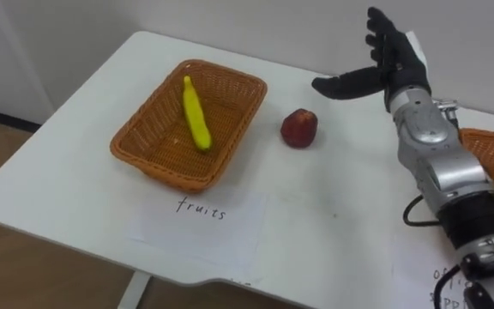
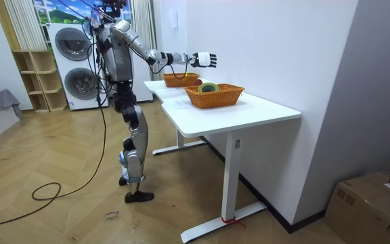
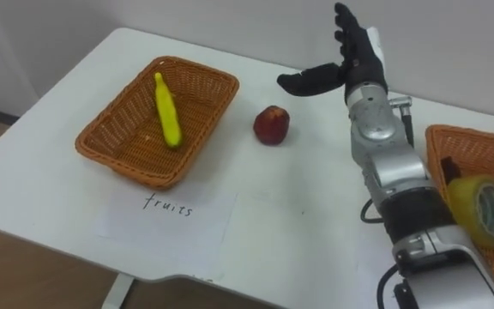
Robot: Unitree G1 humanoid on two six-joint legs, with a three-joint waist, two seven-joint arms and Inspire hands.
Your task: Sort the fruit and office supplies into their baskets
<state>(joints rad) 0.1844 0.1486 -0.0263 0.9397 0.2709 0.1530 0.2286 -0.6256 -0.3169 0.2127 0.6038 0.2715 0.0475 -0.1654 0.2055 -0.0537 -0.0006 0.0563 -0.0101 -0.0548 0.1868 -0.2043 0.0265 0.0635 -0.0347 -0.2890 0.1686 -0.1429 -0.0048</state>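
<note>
right hand (image 1: 389, 67) is up over the table (image 1: 333, 223), fingers straight and open, thumb stuck out sideways, holding nothing. the apple (image 1: 299, 128) sits on the bare tabletop off the thumb's side, below the thumb tip and clear of it, no contact at all. further out past the thumb, beyond the apple, is the fruit basket (image 1: 153, 167), and the banana (image 1: 196, 114) lies inside it, angled along the weave. a paper sheet (image 1: 197, 225) lies flat just in front of that basket.

on the other side, back toward the wrist and forearm, is the second basket (image 3: 487, 150), with a yellow tape roll (image 3: 483, 206) in it. something dark sits beside the roll, too hidden to name.

in the room view the robot stands at the table's long side, right arm stretched out, with the hand above the baskets.

so, reading the play: the apple looks like the one fruit left loose, and this is the reach for it. the next move calls for the hand to shift thumb-ward and drop, palm turned down over the apple, fingers closing round it. it's round and could roll off a glancing touch, so the approach wants to be centred before the carry across to the fruit basket.
</note>
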